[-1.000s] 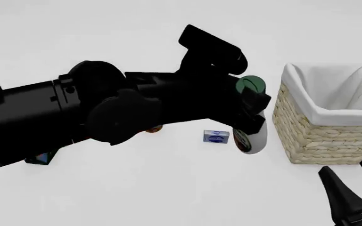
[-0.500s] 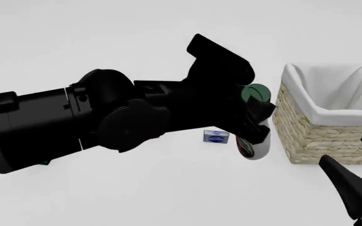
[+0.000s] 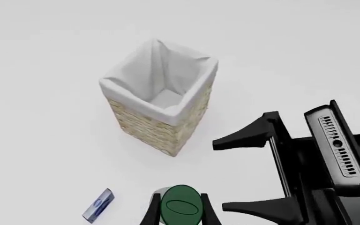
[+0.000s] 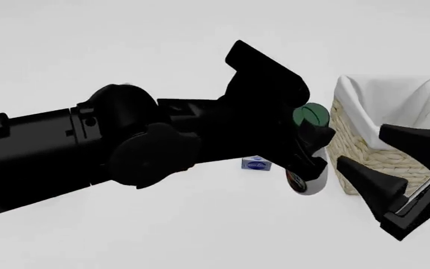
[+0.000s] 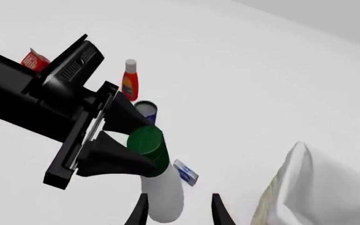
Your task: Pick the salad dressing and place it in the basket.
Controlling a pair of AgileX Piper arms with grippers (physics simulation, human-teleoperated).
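My right gripper (image 4: 316,148) is shut on the neck of the salad dressing (image 4: 310,179), a white bottle with a dark green cap, held tilted just left of the basket (image 4: 347,143). The wicker basket has a white lining and looks empty in the left wrist view (image 3: 161,131). In that view the green cap (image 3: 181,211) sits beyond my open left fingertips. My left gripper (image 4: 383,154) is open in front of the basket, close to the bottle's right. In the right wrist view the bottle (image 5: 164,192) hangs between my shut right fingertips, with the basket (image 5: 305,183) beside it.
A small blue box (image 4: 256,164) lies on the table left of the bottle. The right wrist view shows a red bottle with a white cap (image 5: 130,82), a blue can (image 5: 146,110) and a red box (image 5: 35,60) farther off. The right arm hides much of the table.
My right gripper has carried the bottle a little right, closer to the basket. My left gripper has risen from the bottom right corner to the front of the basket, near the bottle.
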